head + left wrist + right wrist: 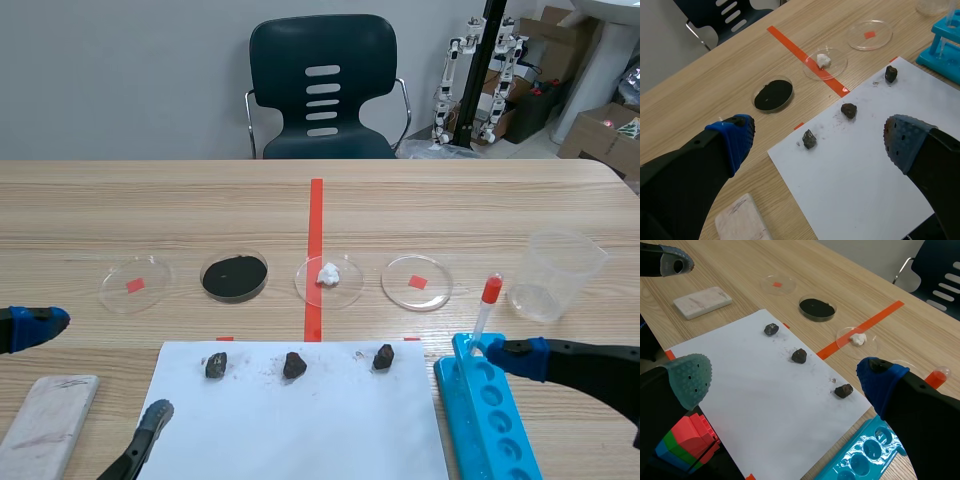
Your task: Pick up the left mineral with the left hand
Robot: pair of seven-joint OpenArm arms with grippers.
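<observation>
Right now the left gripper [821, 144] hangs over the table with its two fingers wide apart, and nothing is between them. The left mineral [215, 365] is a small, dark, lumpy stone. It sits on the white paper [300, 430], near the paper's far left corner, and it is the first in a row of three stones. The gripper is not touching it, so the pick-up is not done yet.

What could go wrong? I think one finger could come down on the stone and knock it away, because the stone is small and the fingers are fat. The stone is bumpy too (not flat like a block), so it might pop out when the fingers squeeze. A pad could also catch the paper and drag it, and then all the stones would slide. The middle stone [294, 365] is close by and looks much the same, so the gripper could grab that one by mistake.

The right gripper [785, 382] is open too and holds nothing. It sits by the blue rack [490, 420].

No words or labels can be read on the table. The boxes far at the back are too small to read.
</observation>
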